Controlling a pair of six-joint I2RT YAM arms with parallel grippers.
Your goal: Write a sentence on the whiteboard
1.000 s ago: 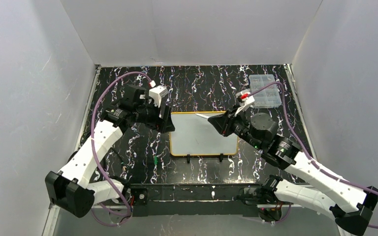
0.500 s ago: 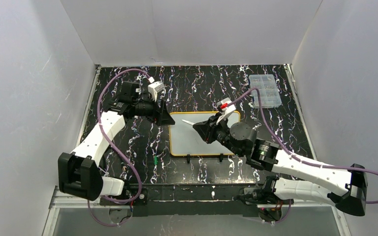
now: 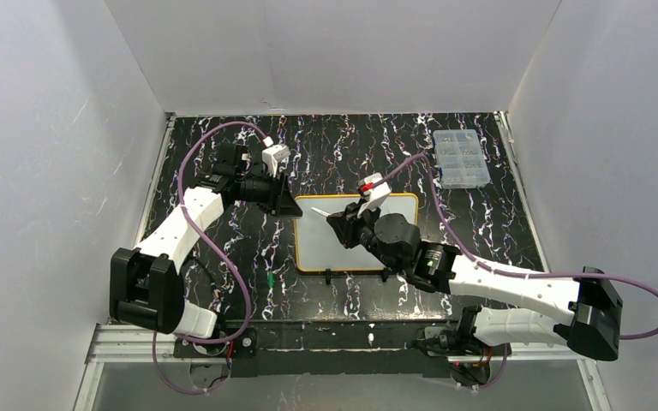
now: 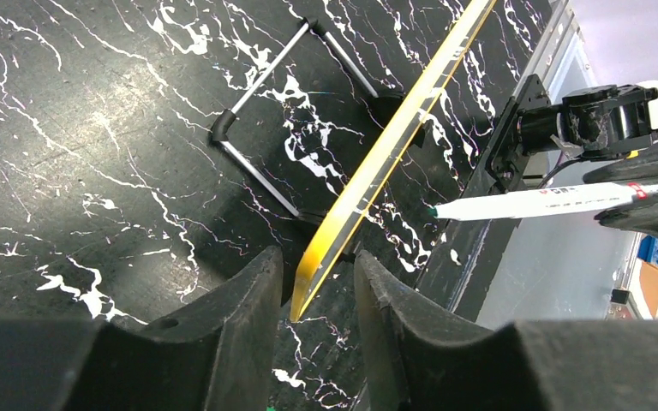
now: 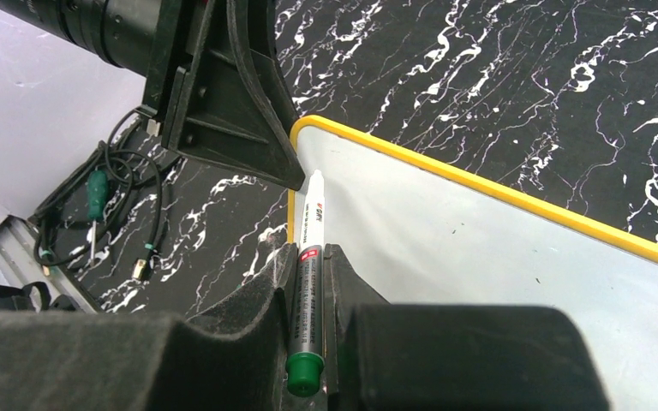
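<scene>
We see the whiteboard (image 3: 326,248) in the middle of the black marbled worktop (image 3: 351,154), its yellow frame towards us and two small black clips (image 3: 327,276) on its near edge. The left hand (image 3: 287,204) sits at the board's far left corner. From the left wrist, the yellow edge runs between the two fingers (image 4: 248,317), which stand apart, with a sliver of worktop showing on either side of the frame, so we read no grip on it. The right hand (image 3: 338,224) is over the left part of the board and is clamped on a white pen (image 5: 313,205) with a green end. The pen points at that same corner, its tip just beside the left hand's black finger. The tip does not touch the white surface. A clear box (image 3: 460,158) with compartments lies well apart at the far right of the worktop.
</scene>
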